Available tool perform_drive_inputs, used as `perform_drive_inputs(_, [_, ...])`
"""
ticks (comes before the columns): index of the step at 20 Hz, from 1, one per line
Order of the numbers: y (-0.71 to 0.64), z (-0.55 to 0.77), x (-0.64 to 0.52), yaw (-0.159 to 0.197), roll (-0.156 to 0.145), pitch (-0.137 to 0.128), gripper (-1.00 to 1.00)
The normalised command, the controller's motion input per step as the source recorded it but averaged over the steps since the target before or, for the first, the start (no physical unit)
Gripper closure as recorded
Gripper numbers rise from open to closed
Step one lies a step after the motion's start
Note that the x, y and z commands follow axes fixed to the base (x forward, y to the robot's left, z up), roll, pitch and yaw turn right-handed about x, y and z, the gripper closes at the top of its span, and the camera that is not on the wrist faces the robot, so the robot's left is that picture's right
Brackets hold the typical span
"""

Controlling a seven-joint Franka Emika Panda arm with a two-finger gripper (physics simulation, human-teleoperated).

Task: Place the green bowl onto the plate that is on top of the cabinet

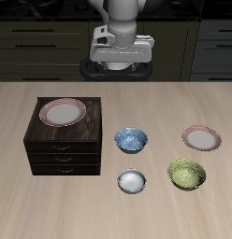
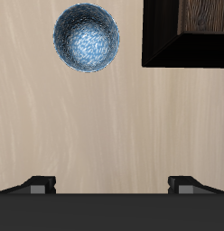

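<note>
The hand [image 1: 122,63] hangs above the far part of the surface [image 1: 165,107], close to the robot's base, holding nothing. In the wrist view its two fingertips [image 2: 39,183] stand wide apart with bare surface between them, so the hand is open.

Beneath it, the wrist view shows the blue patterned bowl [image 2: 88,39] and a corner of the cabinet [image 2: 202,23].

In the exterior view the cabinet [image 1: 64,149] stands on the surface, and the plate [image 1: 64,112] lies flat on its top. The blue patterned bowl [image 1: 132,140] sits just beside the cabinet. Nearer the front edge is the white-grey bowl [image 1: 132,180].

The green bowl [image 1: 186,174] rests upright on the surface near the front edge, well apart from the cabinet and the hand. The second plate [image 1: 201,139] lies just behind it.
</note>
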Motion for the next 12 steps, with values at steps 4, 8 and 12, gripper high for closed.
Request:
perform_drive_inputs(4, [0.13, 0.0, 0.21, -0.013, 0.012, -0.003, -1.0])
perform_drive_inputs(8, [0.14, 0.05, 0.3, -0.003, 0.024, -0.005, -1.0])
perform_drive_inputs(12, [0.14, 0.1, 0.31, -0.019, 0.035, -0.015, -1.0])
